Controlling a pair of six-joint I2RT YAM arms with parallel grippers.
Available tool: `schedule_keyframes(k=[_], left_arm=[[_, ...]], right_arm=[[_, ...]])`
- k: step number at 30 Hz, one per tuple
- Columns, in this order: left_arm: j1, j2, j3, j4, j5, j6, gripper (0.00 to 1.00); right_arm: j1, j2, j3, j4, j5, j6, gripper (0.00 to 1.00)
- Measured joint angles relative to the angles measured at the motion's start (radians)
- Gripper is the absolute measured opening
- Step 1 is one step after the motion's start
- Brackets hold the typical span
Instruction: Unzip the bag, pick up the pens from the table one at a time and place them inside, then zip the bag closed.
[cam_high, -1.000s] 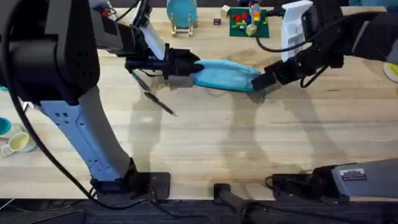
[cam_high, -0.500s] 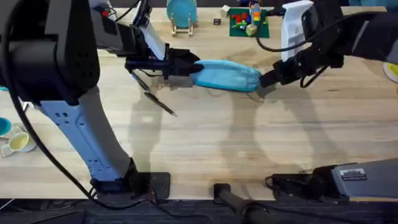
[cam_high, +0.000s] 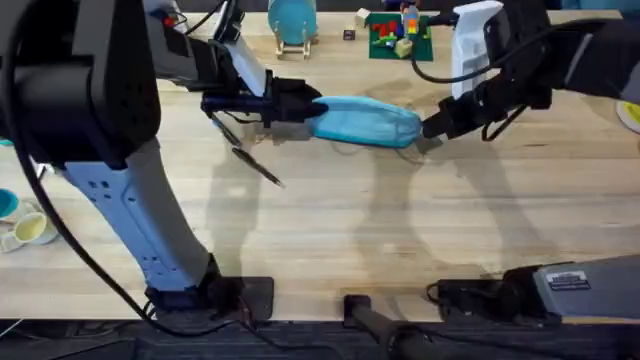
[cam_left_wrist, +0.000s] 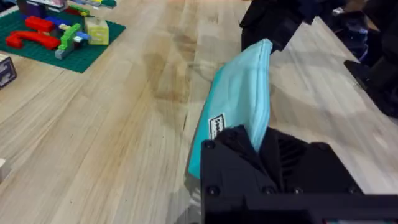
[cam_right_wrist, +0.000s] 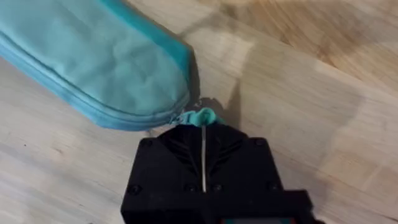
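Note:
The light blue bag (cam_high: 365, 122) lies across the far middle of the table (cam_high: 330, 230). My left gripper (cam_high: 306, 110) is shut on its left end; in the left wrist view the left gripper (cam_left_wrist: 249, 135) pinches the bag (cam_left_wrist: 239, 93) at its near tip. My right gripper (cam_high: 430, 128) is at the bag's right end, and in the right wrist view the right gripper (cam_right_wrist: 203, 132) is shut on the small pale pull tab (cam_right_wrist: 203, 116) beside the bag (cam_right_wrist: 106, 62). The zipper line looks closed. One dark pen (cam_high: 258, 165) lies in front of the left gripper, another pen (cam_high: 226, 130) partly under that arm.
A round blue disc on a wooden stand (cam_high: 292, 22) and a green brick plate with toy bricks (cam_high: 398, 36) stand at the back edge. Cups (cam_high: 26, 230) sit at the far left. The near half of the table is bare wood.
My right gripper has closed at the bag's end, with the pull tab in it. The left gripper and the pens have not moved.

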Motion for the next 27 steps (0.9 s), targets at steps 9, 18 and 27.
schedule_keyframes(k=[9,18,27], left_arm=[[0.000,0.000,0.000,0.000,0.000,0.000,0.042],[0.000,0.000,0.000,0.000,0.000,0.000,0.042],[0.000,0.000,0.000,0.000,0.000,0.000,0.042]], right_arm=[[0.000,-0.024,0.000,-0.001,0.001,-0.001,0.032],[0.000,-0.173,0.000,-0.004,0.000,-0.005,0.032],[0.000,-0.315,0.000,0.003,0.000,-0.008,0.030]])
